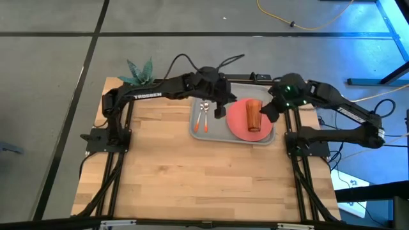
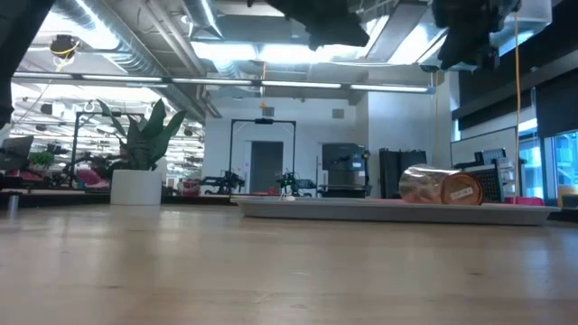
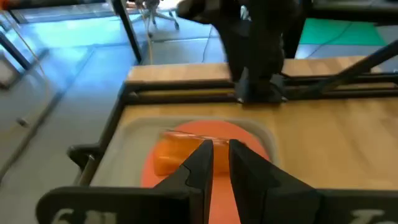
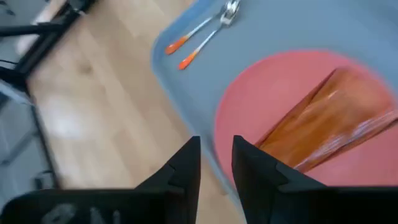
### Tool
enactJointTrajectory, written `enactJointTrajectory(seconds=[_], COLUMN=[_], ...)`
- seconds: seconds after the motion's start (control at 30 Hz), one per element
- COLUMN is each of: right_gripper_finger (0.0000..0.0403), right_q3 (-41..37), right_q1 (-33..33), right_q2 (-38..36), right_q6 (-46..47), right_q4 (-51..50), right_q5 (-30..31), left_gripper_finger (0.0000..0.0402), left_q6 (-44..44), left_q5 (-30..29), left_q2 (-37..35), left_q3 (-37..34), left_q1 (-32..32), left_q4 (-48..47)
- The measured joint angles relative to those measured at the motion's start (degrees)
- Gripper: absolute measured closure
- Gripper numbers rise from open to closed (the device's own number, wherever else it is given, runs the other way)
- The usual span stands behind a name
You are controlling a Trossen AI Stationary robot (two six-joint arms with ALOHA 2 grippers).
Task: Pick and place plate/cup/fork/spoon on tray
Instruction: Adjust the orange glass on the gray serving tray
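Cup (image 1: 254, 115): we see it lying on its side on the plate (image 1: 238, 119), frame centre.
Left hand (image 3: 220, 163): narrow gap, empty.
Right hand (image 4: 216, 163): narrow gap, empty.
Fork, spoon: we cannot tell them apart.

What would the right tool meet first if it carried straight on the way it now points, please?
Probably the plate, near its edge beside the cup lying on its side. The right tool points down at the plate's rim on the tray, nothing between; depth is unclear.

cup (image 4: 329, 127) cut off by frame edge — fork and spoon indistinguishable.
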Motion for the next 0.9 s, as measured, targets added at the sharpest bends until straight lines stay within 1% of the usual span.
enactJointTrajectory(seconds=[0.03,0.1,0.2,0.3,0.4,0.47,0.53,0.63,0.9], right_gripper_finger=[0.0312,0.0312,0.0312,0.0312,0.0312,0.0312,0.0312,0.0312,0.0312], right_q3=[0.0,0.0,0.0,0.0,0.0,0.9,3.3,9.1,25.3], right_q1=[-2.2,-5.9,-11.1,-15.7,-18.4,-19.7,-20.9,-22.4,-26.9], right_q2=[1.1,3.4,7.4,11.5,15.5,18.1,21.1,25.7,40.8], right_q6=[-0.2,-2.0,-2.4,-3.0,-7.4,-11.3,-15.0,-19.5,-21.9], right_q4=[0.0,0.1,0.3,0.4,0.9,-0.3,-2.1,-6.4,-23.0], right_q5=[-2.5,-4.2,-4.3,-4.3,-4.4,-5.7,-7.5,-7.2,-7.5], left_gripper_finger=[0.0356,0.0356,0.0356,0.0356,0.0356,0.0356,0.0356,0.0356,0.0356], left_q6=[-0.8,-2.8,-4.8,-5.0,-5.0,-5.0,-5.0,-5.0,-5.0], left_q5=[0.4,1.8,2.8,2.7,2.6,2.6,2.5,2.6,2.6], left_q2=[-0.1,-0.9,-1.8,-2.0,-2.0,-2.0,-2.0,-2.0,-2.0], left_q3=[0.0,0.1,0.2,0.1,0.1,0.1,0.1,0.1,0.1], left_q1=[0.0,0.0,0.0,-0.1,-0.1,-0.1,-0.1,-0.1,-0.1], left_q4=[0.5,-0.9,-1.9,-5.2,-6.9,-8.6,-9.9,-11.0,-12.6])
